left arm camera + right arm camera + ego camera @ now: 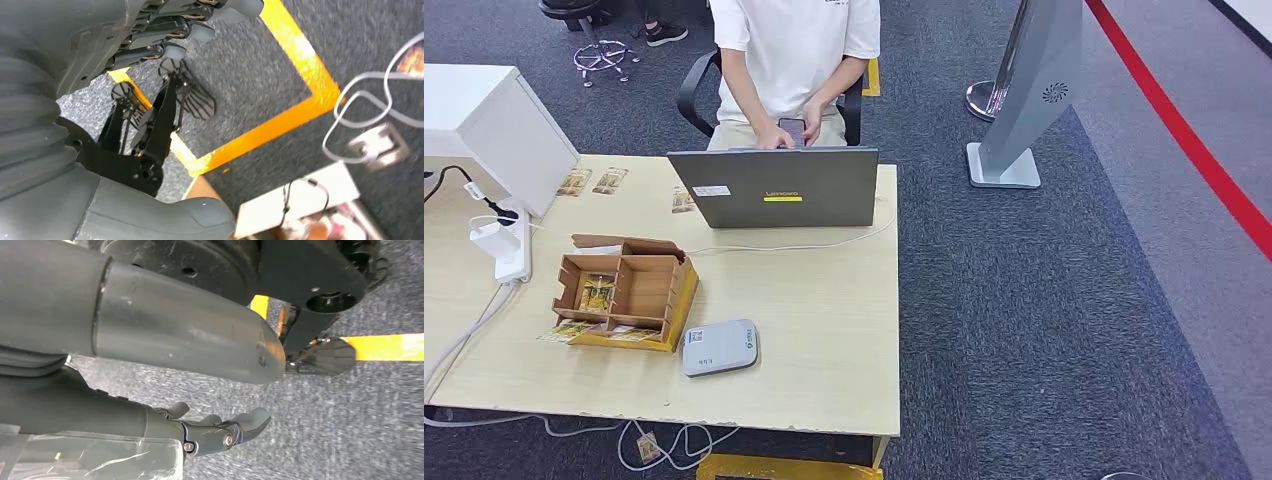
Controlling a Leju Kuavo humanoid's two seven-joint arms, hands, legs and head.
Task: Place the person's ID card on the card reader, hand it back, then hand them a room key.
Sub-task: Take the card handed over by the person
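Both the left hand (165,30) and right hand (220,432) hang empty, fingers loosely apart. The reader (719,347) lies near the table's (824,330) front edge, beside the organizer (624,290); the laptop (774,187) stands at the back edge before the person (794,50).

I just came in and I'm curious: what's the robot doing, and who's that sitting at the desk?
Nothing is being handled yet. Both robot hands, the left hand and the right hand, hang over the grey carpet holding nothing. A person in a white T-shirt sits behind the grey laptop looking at a dark phone. On the pale wooden table, the flat grey-white card reader lies bare beside the brown cardboard organiser box.
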